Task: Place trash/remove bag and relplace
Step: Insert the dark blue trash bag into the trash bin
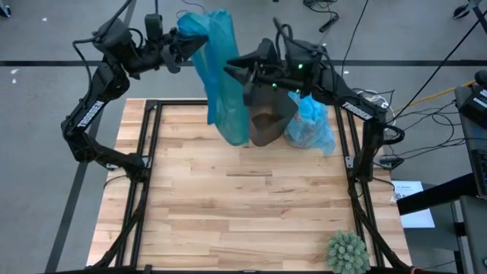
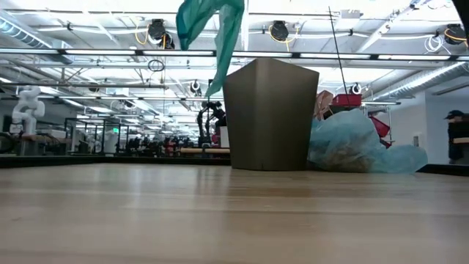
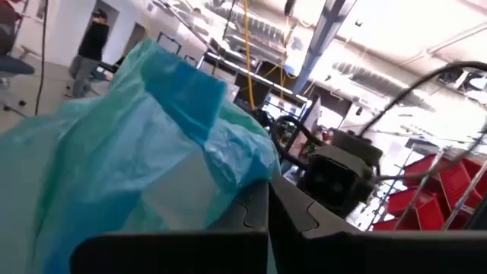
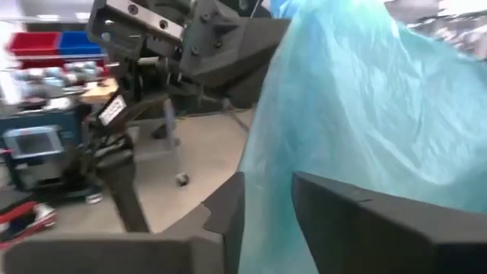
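Note:
My left gripper (image 1: pixel 185 42) is raised beyond the table's far edge and shut on a darker teal-green plastic bag (image 1: pixel 221 76), which hangs down beside the dark bin (image 1: pixel 270 114). My right gripper (image 1: pixel 232 72) is level, well above the bin. Its fingers stand apart, with the teal bag's film (image 4: pixel 358 99) running down into the gap (image 4: pixel 266 198). The bin stands upright on the table's far part. The pale sky-blue bag (image 1: pixel 312 125) lies slumped on the table against the bin's right side. Brownish trash shows dimly through it (image 2: pixel 344 147). My left gripper pinches the teal bag's bunched upper end (image 3: pixel 228 179) between its two fingers, coming level from the table's left. A bunch of film (image 1: pixel 205 19) stands up past the fingers. The rest hangs slack, lifted clear of the table (image 2: pixel 220 44). My right gripper: whether it touches the film, I cannot tell.
A spiky green ball (image 1: pixel 348 251) sits at the table's near right corner. Black frame rails (image 1: pixel 144 152) run along both sides of the wooden top. The middle and near parts of the table (image 1: pixel 243 213) are bare wood. Cables lie on the floor beyond the right rail.

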`<state>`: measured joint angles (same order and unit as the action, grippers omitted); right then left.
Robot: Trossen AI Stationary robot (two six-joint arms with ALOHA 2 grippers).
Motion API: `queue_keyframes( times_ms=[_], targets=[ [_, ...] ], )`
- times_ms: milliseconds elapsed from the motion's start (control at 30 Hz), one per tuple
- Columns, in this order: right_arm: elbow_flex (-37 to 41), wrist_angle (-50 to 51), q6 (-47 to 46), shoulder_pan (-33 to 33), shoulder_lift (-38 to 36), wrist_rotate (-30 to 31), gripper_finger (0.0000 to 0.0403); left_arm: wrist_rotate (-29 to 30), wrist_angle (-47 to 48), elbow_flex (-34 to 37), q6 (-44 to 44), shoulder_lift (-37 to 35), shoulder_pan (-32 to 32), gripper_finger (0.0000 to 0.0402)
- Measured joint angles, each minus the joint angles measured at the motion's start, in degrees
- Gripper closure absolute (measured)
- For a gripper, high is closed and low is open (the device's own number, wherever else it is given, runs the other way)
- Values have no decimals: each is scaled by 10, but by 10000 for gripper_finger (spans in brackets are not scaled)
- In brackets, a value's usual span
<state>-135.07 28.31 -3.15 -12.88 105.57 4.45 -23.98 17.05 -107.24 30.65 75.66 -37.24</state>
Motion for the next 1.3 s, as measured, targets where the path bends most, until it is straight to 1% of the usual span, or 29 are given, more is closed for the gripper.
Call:
queue_keyframes(
  times_ms=[100, 200, 333, 467, 600, 633, 700, 833, 933, 1033, 1100, 1167, 1233, 1267, 1300],
  targets=[
    [5, -24, 6, 20, 6, 63, 270, -15, 0, 0, -10, 0, -7, 402],
    [4, -33, -17, 30, 9, 106, 231, -23, 0, 0, -11, 0, -12, 401],
    [4, -36, -51, 34, 15, 135, 184, -29, 3, 0, -23, 0, -19, 402],
    [5, -48, -66, 44, 17, 137, 152, -27, 25, 0, -53, 0, -25, 402],
    [4, -69, -66, 53, 15, 141, 133, -12, 53, 0, -76, 0, -27, 402],
    [4, -74, -66, 53, 19, 150, 131, -8, 56, 0, -78, 0, -27, 402],
    [5, -69, -66, 51, 23, 167, 129, -5, 58, 0, -84, 0, -27, 402],
    [5, -78, -83, 42, 45, 169, 129, -4, 58, 0, -86, 0, -24, 402],
    [5, -85, -104, 38, 63, 206, 131, -3, 58, 0, -86, 0, -23, 402],
    [5, -82, -107, 31, 75, 240, 153, -3, 58, 0, -86, 0, -20, 402],
    [5, -81, -107, 28, 77, 256, 191, -3, 58, 0, -86, 0, -17, 402],
    [5, -83, -97, 26, 76, 262, 252, -4, 58, 0, -86, 0, -15, 402],
    [5, -85, -76, 27, 75, 260, 333, -11, 56, 0, -86, 0, -12, 402],
    [5, -85, -61, 27, 74, 260, 367, -11, 55, 0, -87, 0, -12, 402],
    [5, -88, -44, 28, 73, 259, 383, -12, 54, 0, -89, 0, -12, 402]
  ],
)
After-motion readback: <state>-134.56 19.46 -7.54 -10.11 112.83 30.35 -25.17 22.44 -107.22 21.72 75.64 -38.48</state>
